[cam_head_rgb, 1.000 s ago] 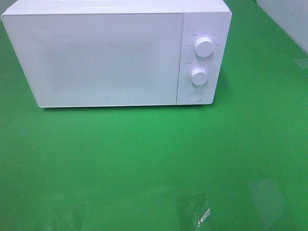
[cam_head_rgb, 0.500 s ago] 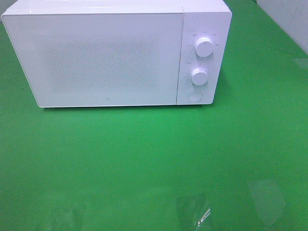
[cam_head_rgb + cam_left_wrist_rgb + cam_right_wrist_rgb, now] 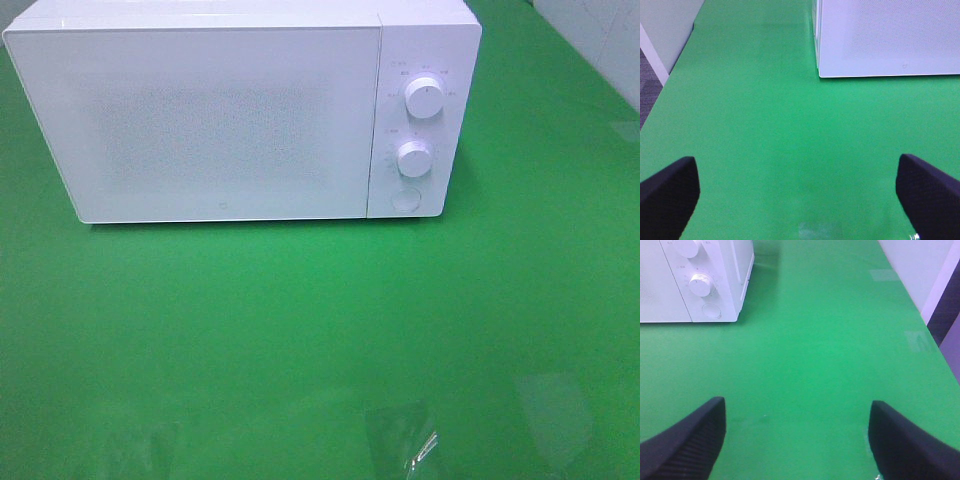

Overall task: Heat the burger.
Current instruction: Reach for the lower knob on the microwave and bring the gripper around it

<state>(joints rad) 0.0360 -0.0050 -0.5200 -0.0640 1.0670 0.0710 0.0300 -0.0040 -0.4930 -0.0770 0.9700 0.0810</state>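
The burger is out of view in every frame. A white microwave (image 3: 240, 110) stands at the back of the green table with its door shut; the left wrist view catches its door corner (image 3: 885, 37) and the right wrist view its knob panel (image 3: 705, 280). My left gripper (image 3: 797, 200) hovers open over bare green surface, short of the microwave's left front corner. My right gripper (image 3: 797, 440) is open too, above the table in front of the microwave's right end. Nothing sits between either pair of fingers. Neither arm shows in the high view.
Two round knobs (image 3: 424, 98) and a round button (image 3: 405, 200) sit on the microwave's right panel. The green table's left edge (image 3: 670, 80) drops to grey floor, and its right edge (image 3: 935, 340) meets a pale wall.
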